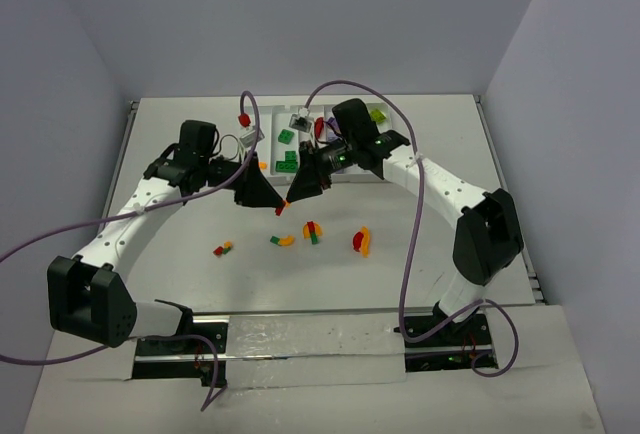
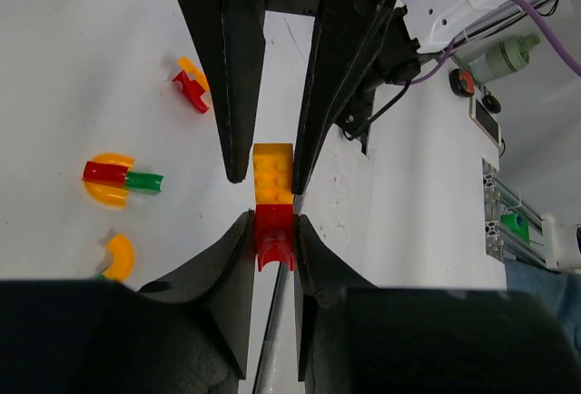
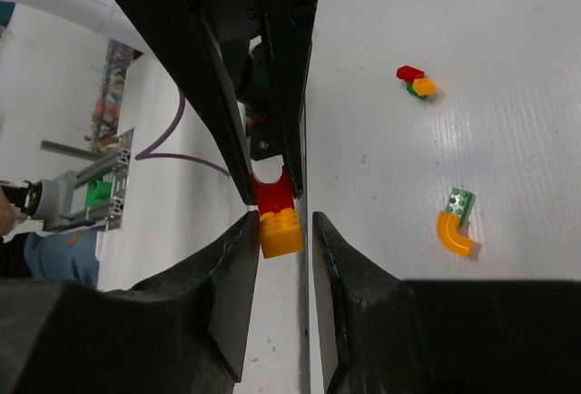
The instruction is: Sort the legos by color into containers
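Left claw pinches a red brick near the middle of the table.
An orange brick is joined to it, flanked by the right claw; whether that claw presses it cannot be told. Other legos lie loose nearby.

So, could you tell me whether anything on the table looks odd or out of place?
Yes: the red-green-orange clump and others nearby lie stuck together in mixed colours. The left gripper holds a red brick joined to an orange brick, which sits between the right gripper's jaws.
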`<state>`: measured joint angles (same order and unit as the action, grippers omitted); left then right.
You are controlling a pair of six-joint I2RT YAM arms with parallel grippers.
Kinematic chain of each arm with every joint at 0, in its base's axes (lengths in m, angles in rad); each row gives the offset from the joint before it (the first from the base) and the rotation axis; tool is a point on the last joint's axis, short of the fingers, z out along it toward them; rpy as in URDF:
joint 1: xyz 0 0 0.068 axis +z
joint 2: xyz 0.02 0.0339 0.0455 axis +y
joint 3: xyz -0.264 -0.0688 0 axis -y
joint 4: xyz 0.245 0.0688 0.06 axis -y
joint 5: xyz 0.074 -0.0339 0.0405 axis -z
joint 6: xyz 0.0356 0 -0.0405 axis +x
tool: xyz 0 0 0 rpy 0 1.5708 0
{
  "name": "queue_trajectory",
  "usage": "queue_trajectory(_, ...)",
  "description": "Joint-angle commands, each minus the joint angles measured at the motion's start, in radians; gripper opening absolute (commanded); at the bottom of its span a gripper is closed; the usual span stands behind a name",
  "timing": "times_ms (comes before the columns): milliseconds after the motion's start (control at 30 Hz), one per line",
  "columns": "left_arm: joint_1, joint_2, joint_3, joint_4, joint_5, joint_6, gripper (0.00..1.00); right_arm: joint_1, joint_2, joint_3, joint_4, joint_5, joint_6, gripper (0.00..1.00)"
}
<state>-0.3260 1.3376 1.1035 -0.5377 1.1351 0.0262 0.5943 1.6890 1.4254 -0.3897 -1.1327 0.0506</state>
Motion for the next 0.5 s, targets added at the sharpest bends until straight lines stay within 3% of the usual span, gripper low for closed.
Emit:
queue_trajectory(0,-0.005,-0.006,-0.001,0.039,0.025,0.003,0.00,0.015,-0.011,0.038,0.004,-0.013,-0.031,0.13)
queue_trajectory(67,-0.004,-0.007,0.001,0.035,0.017,0.013,0.00,0.015,-0.009,0.042,-0.030,-0.009,-0.040,0.03)
queue_trajectory(133,0.002,-0.003,0.012,0.013,-0.001,0.043,0.00,0.015,-0.016,0.032,-0.057,0.002,-0.082,0.00)
queue_trajectory(300,0.066,0.031,0.049,-0.033,-0.036,0.134,0.00,-0.032,-0.060,-0.062,-0.092,0.049,-0.124,0.00)
queue_trajectory(467,0.060,0.090,0.092,0.055,-0.149,0.095,0.00,-0.113,-0.096,-0.129,-0.126,0.087,-0.157,0.00)
